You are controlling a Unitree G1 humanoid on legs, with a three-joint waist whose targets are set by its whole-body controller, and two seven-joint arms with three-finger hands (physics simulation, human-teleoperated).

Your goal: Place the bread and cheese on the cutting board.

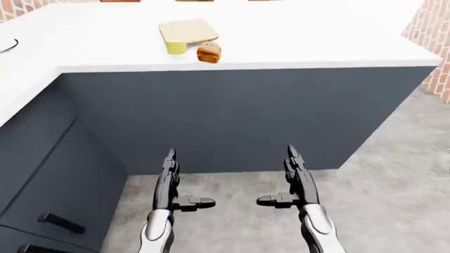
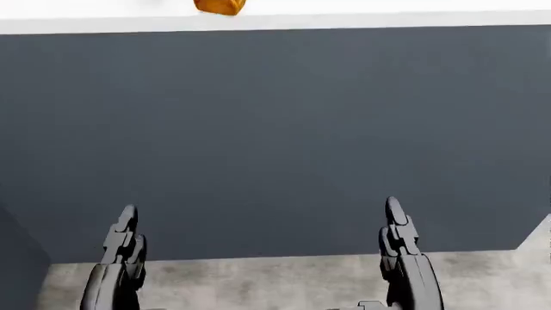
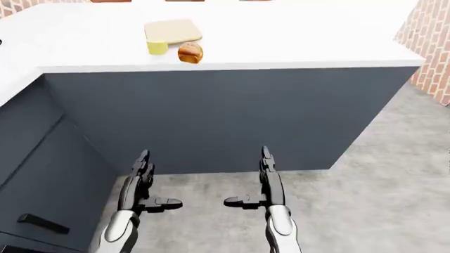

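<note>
A pale tan cutting board (image 1: 188,30) lies on the white counter (image 1: 295,37) near the top of the left-eye view. A yellow block of cheese (image 1: 175,47) sits at the board's lower left edge. A brown bread roll (image 1: 209,52) sits just right of the cheese, near the counter's edge; it also shows at the top of the head view (image 2: 220,6). My left hand (image 1: 171,179) and right hand (image 1: 294,176) are low in the view, over the floor, fingers straight and open, both empty and well short of the counter.
The dark grey counter front (image 1: 232,116) fills the middle of the views. A dark cabinet with a black handle (image 1: 61,223) runs down the left. Grey concrete floor (image 1: 394,184) lies to the right. Brick wall (image 1: 432,47) stands at the right edge.
</note>
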